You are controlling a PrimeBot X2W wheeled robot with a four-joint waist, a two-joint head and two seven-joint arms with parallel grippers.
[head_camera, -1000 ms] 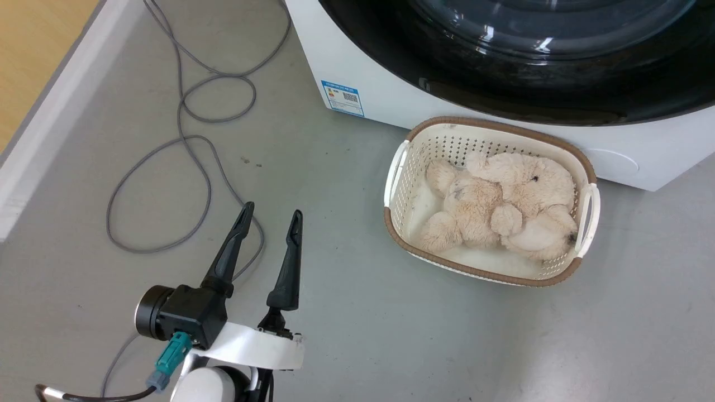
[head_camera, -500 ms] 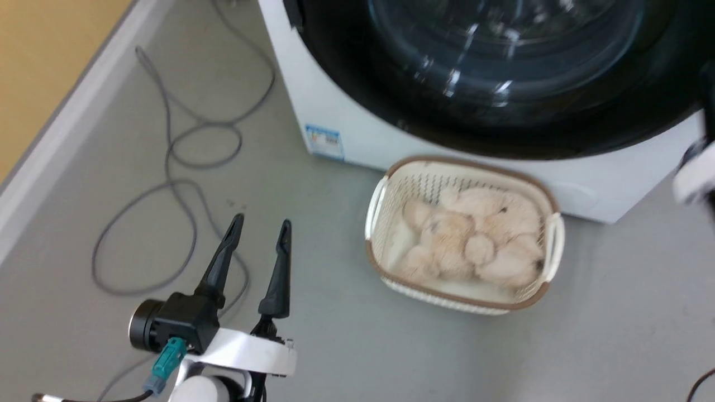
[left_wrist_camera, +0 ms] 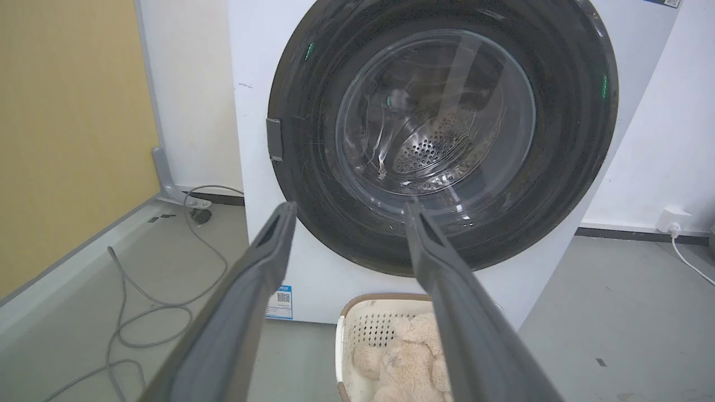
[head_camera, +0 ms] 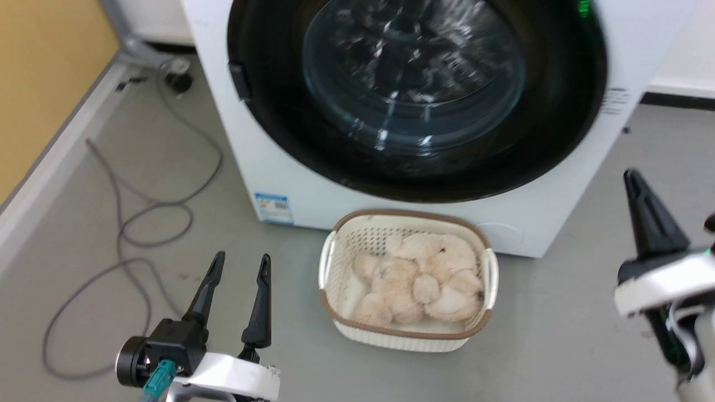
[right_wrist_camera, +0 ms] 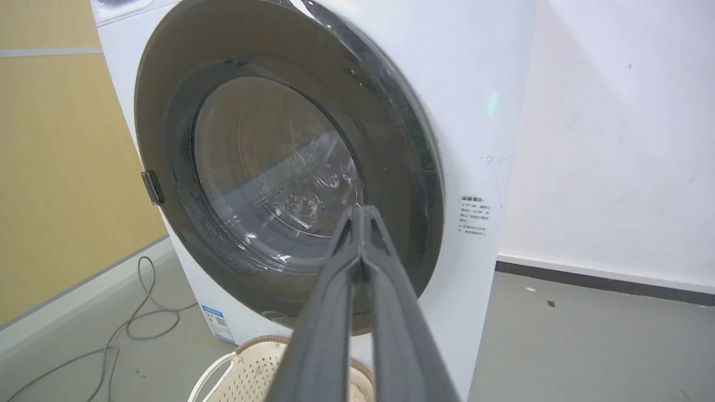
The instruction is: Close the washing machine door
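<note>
The white washing machine [head_camera: 631,50] stands ahead of me. Its round black-rimmed door [head_camera: 558,123], with the clear glass bowl [head_camera: 413,84] in the middle, lies flat against the machine's front. Low at the left, my left gripper [head_camera: 243,258] is open and empty, well short of the machine. At the right edge my right gripper [head_camera: 632,177] points up, also apart from the machine. In the left wrist view the left gripper [left_wrist_camera: 350,205] frames the door [left_wrist_camera: 313,139], with the steel drum [left_wrist_camera: 424,151] behind the glass. In the right wrist view the right gripper [right_wrist_camera: 361,210] is shut and empty before the door [right_wrist_camera: 167,139].
A white woven basket [head_camera: 329,268] holding a cream plush toy [head_camera: 419,279] sits on the floor against the machine's front. A grey cable [head_camera: 139,212] loops over the floor at the left, by a yellow wall [head_camera: 44,84]. A white wall [right_wrist_camera: 614,139] stands to the machine's right.
The head camera has tilted up, so more of the door now shows. My right gripper has come into the picture at the right. The left gripper stays open.
</note>
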